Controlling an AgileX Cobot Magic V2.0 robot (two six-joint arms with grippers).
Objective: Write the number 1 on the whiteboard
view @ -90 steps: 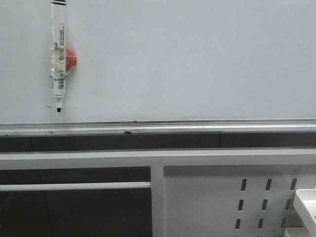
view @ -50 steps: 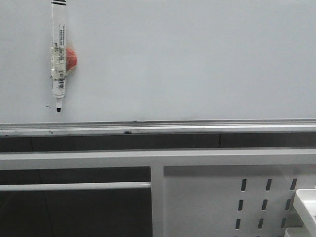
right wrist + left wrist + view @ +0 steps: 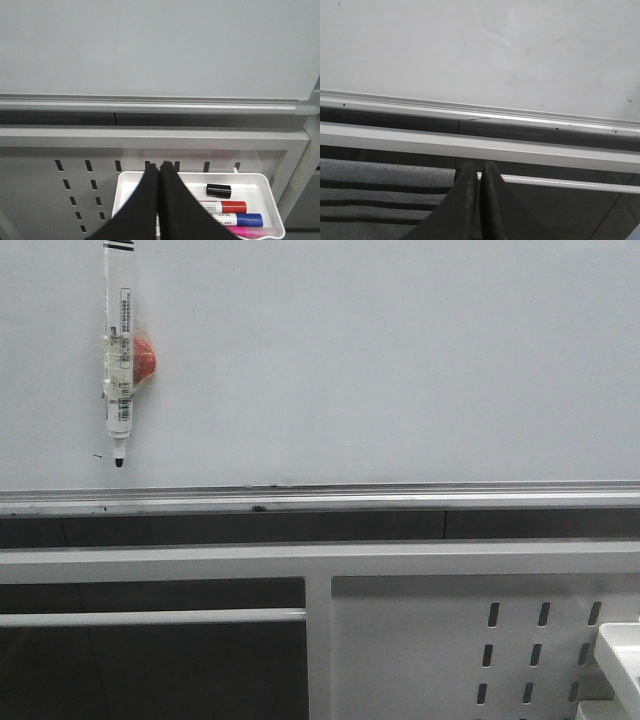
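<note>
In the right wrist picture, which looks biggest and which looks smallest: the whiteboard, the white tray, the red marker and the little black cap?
1. Whiteboard, fills the view's upper part.
2. White tray, partly hidden by the right gripper.
3. Red marker, partly hidden too.
4. Black cap, smallest.

White perforated metal frame point(image 3: 480, 640) stands below, slotted panel at right, horizontal rails point(image 3: 150, 618) at left. Dark recess behind rails. White tray point(image 3: 267, 192) hangs on slotted panel. Lighting even, diffuse.
</note>
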